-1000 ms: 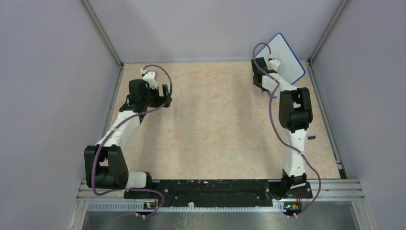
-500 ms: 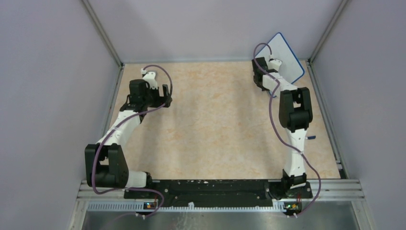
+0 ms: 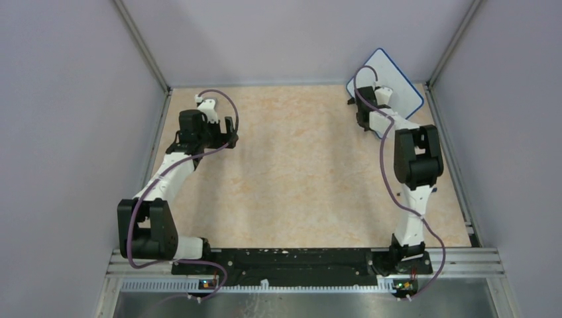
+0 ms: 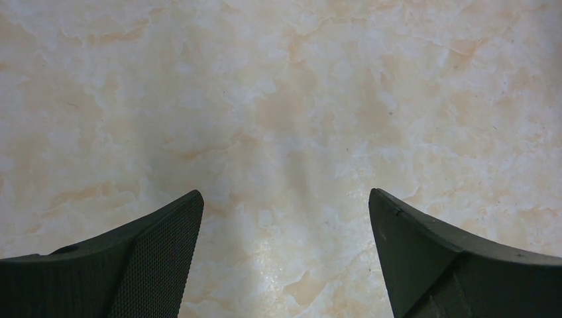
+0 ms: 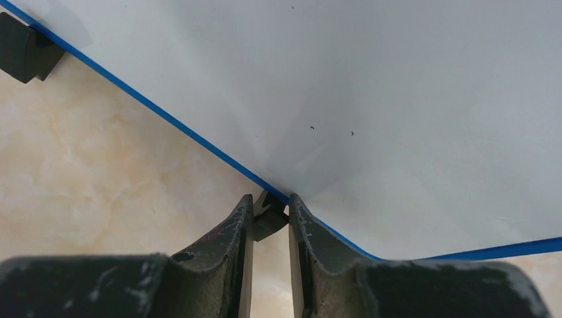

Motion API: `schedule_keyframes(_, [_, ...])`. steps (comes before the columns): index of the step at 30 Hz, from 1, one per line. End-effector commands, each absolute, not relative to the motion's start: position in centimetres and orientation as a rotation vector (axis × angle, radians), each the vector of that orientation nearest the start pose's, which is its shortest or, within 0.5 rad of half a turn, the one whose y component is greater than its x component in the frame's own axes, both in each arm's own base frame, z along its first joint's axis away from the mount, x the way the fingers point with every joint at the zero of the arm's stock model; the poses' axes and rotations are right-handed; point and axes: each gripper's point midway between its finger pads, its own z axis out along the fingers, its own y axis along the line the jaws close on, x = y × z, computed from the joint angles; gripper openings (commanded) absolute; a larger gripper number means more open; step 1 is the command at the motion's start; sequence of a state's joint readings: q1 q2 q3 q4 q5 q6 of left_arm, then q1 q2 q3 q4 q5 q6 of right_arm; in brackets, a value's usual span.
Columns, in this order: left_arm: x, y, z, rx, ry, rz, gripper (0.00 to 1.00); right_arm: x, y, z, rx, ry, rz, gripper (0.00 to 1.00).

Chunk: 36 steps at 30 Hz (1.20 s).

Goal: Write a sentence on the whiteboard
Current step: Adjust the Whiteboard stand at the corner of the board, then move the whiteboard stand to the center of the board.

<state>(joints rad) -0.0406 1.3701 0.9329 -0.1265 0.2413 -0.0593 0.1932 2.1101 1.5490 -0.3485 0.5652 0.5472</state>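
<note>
Right end effector [image 5: 270, 202] — pinching whiteboard [image 5: 397, 99].

Whiteboard [image 3: 401, 78] in far-right corner of table [image 3: 298, 165]

**Board Partly Seen, Jaws Cut Short**

From above, the right arm [image 3: 391, 122] covers the lower left corner of the whiteboard [image 3: 397, 76] and hides the jaws of the right gripper [image 5: 272, 200]. In the right wrist view the board runs off the top and right edges. The black foot [image 5: 267, 220] pinched between the jaws shows only its tip, and the second foot [image 5: 23, 46] is cut by the left edge. The dark specks [image 5: 311, 128] on the board's face are too small to identify. The jaws of the left gripper [image 4: 285, 195] run off the bottom edge.
</note>
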Motion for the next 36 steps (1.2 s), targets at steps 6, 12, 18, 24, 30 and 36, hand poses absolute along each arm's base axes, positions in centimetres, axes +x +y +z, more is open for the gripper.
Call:
schedule_keyframes(6, [40.1, -6.4, 17.4, 0.127, 2.068, -0.331, 0.99, 46.0, 1.1, 6.2, 0.342, 2.348, -0.326, 0.0])
schedule_keyframes(12, [40.0, -6.9, 17.3, 0.142, 2.072, -0.363, 0.99, 45.5, -0.3, 6.6, 0.054, 2.352, -0.259, 0.0])
schedule_keyframes(18, [39.9, -7.1, 17.1, 0.145, 2.076, -0.373, 0.99, 45.1, -0.8, 7.5, -0.095, 2.341, -0.231, 0.0])
schedule_keyframes(24, [39.9, -7.2, 17.0, 0.145, 2.077, -0.379, 0.99, 44.4, -0.2, 8.5, 0.037, 2.328, -0.157, 0.5])
schedule_keyframes(30, [39.9, -7.2, 17.1, 0.143, 2.074, -0.381, 0.99, 43.8, -0.5, 6.2, 0.239, 2.387, -0.168, 0.49])
schedule_keyframes(36, [39.8, -7.0, 17.0, 0.139, 2.071, -0.369, 0.99, 43.4, -0.9, 3.8, 0.392, 2.442, -0.197, 0.45])
